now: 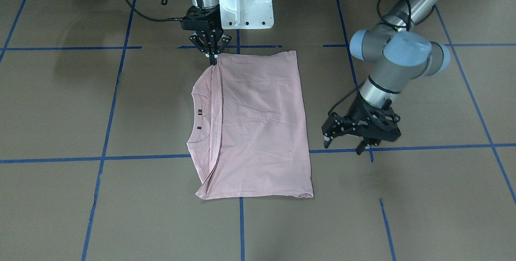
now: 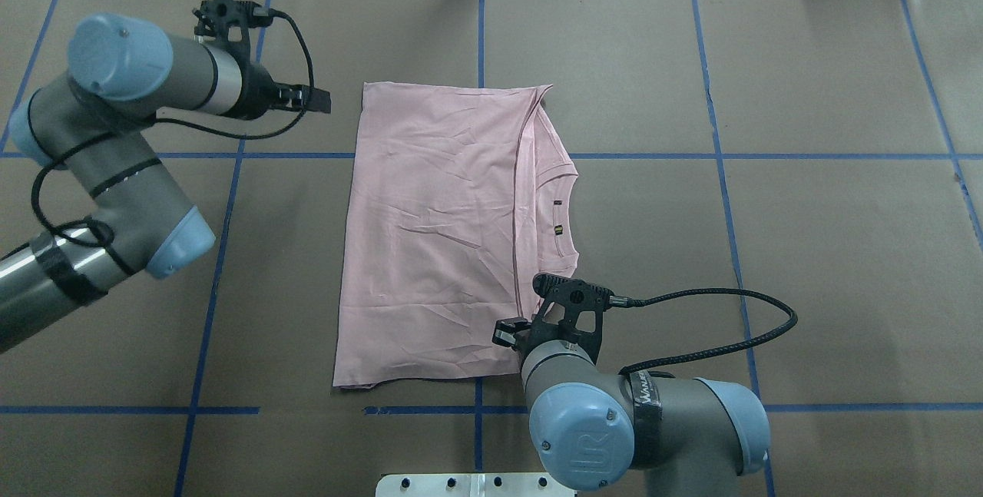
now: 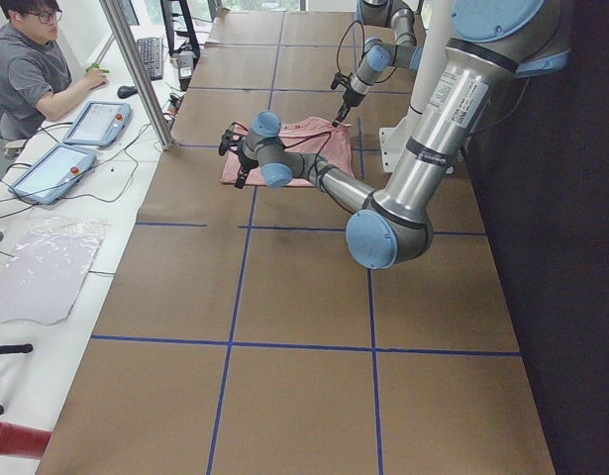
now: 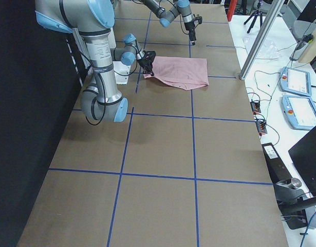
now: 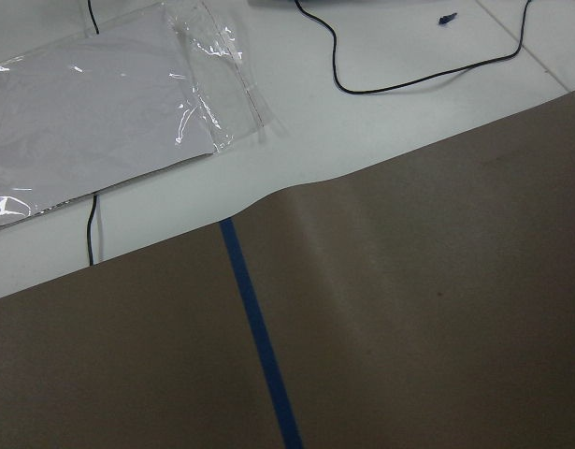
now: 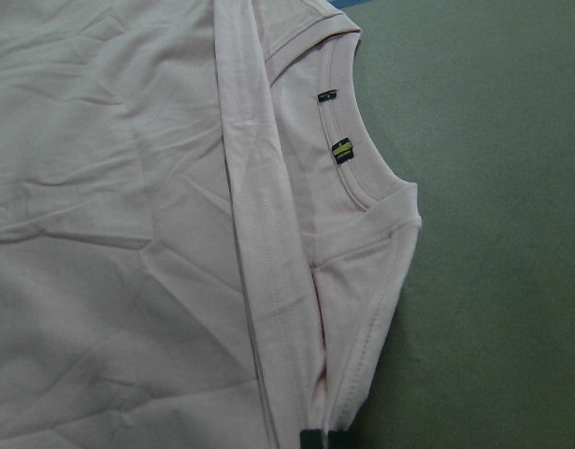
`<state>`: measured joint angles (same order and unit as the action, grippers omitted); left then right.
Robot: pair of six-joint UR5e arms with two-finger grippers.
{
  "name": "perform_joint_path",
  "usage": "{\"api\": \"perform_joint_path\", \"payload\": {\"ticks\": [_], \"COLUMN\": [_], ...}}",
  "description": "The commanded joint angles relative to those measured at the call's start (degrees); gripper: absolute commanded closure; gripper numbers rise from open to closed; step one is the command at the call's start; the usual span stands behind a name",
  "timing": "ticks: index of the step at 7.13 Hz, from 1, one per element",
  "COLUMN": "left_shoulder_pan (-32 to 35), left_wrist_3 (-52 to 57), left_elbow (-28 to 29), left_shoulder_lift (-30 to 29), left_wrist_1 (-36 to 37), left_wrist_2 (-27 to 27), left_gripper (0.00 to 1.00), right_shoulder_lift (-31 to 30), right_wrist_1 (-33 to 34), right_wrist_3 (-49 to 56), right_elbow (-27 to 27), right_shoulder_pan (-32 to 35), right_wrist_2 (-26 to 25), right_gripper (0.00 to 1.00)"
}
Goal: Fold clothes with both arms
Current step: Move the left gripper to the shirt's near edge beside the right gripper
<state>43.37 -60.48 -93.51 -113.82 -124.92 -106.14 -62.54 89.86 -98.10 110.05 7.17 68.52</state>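
Getting the pink shirt [image 1: 258,124] folded: once over, flat on the surface [image 1: 80,111], likely needing more folds. Pinching its corner with shut right jaws, holding left jaws open, empty, nearby.

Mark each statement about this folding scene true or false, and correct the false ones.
1. The right pincer is shut on a corner of the T-shirt. True.
2. The left pincer grips the T-shirt too. False: it is open over the bare table, apart from the fabric.
3. The tape lines on the table are red. False: they are blue.
4. The collar is in view, with two small labels inside it. True.
5. A cartoon print shows on the T-shirt's upper side. False: only plain pink fabric shows.
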Motion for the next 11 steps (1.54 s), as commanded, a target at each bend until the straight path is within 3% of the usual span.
{"api": "perform_joint_path", "payload": {"ticks": [1,3,4,5,9,10,11], "left_shoulder_pan": [-11.23,-21.09,-24.26,-26.64,-31.06,-31.06,-31.15], "left_wrist_3": [-11.79,-22.18,-25.00,-25.29,-25.91,-26.00,-26.00], "left_elbow": [-17.53,-19.78,-19.70,-19.61,-18.91,-18.91,-18.91], "left_shoulder_lift": [8.67,10.54,10.72,10.72,12.57,12.57,12.57], "left_wrist_1": [8.62,9.26,9.52,11.09,11.28,11.28,11.28], "left_wrist_2": [4.77,11.27,12.87,14.02,15.17,15.17,15.17], "left_gripper": [0.00,0.01,0.13,0.15,0.25,0.31,0.43], "right_shoulder_lift": [0.05,0.05,0.05,0.05,0.05,0.05,0.13], "right_wrist_1": [-0.03,-0.03,-0.12,-0.03,-0.12,-0.12,-0.12], "right_wrist_3": [0.01,0.01,0.01,0.01,0.01,0.01,0.01], "right_elbow": [-0.01,-0.10,-0.10,-0.10,-0.01,-0.01,0.08], "right_shoulder_pan": [0.04,0.12,0.13,0.13,0.13,0.13,0.13], "right_wrist_2": [0.03,-0.06,-0.06,-0.06,-0.06,-0.06,-0.06], "right_gripper": [1.00,1.00,1.00,1.00,1.00,1.00,1.00]}}
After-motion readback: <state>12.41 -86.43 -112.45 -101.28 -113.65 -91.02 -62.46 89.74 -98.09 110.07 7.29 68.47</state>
